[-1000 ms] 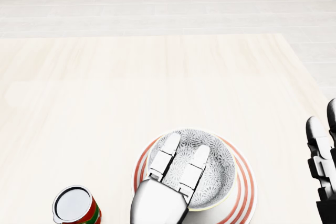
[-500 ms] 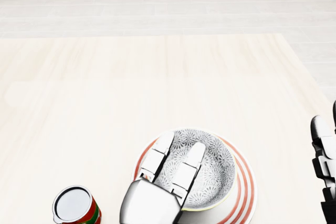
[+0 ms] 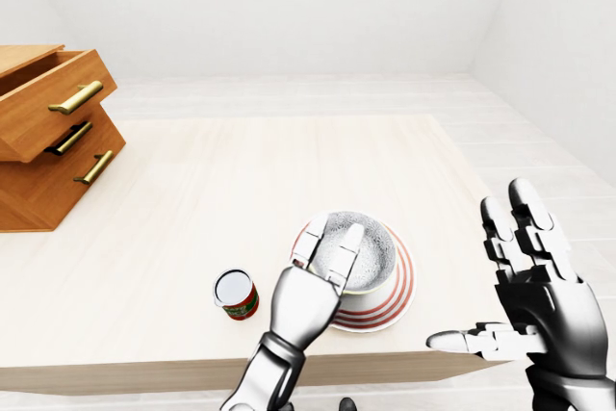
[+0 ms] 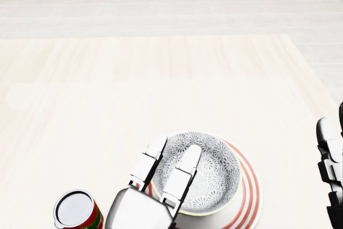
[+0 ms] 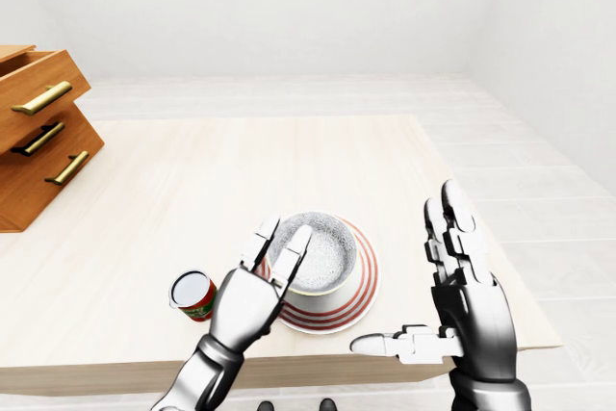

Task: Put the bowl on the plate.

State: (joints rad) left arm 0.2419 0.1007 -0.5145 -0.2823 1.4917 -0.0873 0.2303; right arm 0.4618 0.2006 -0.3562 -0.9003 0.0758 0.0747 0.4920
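Head view: the bowl sits on the striped plate, at the bottom edge of the picture. The left hand is spread, its fingers straight over the bowl's left rim and gripping nothing. Risk: on withdrawal a finger may hook the rim and drag the bowl off, or the hand may knock the can just beside it.

Left-eye view: this view shows the drawer unit clearly, well apart at left.

Right-eye view: it shows the whole right hand, spread and empty, at the table's front right corner.
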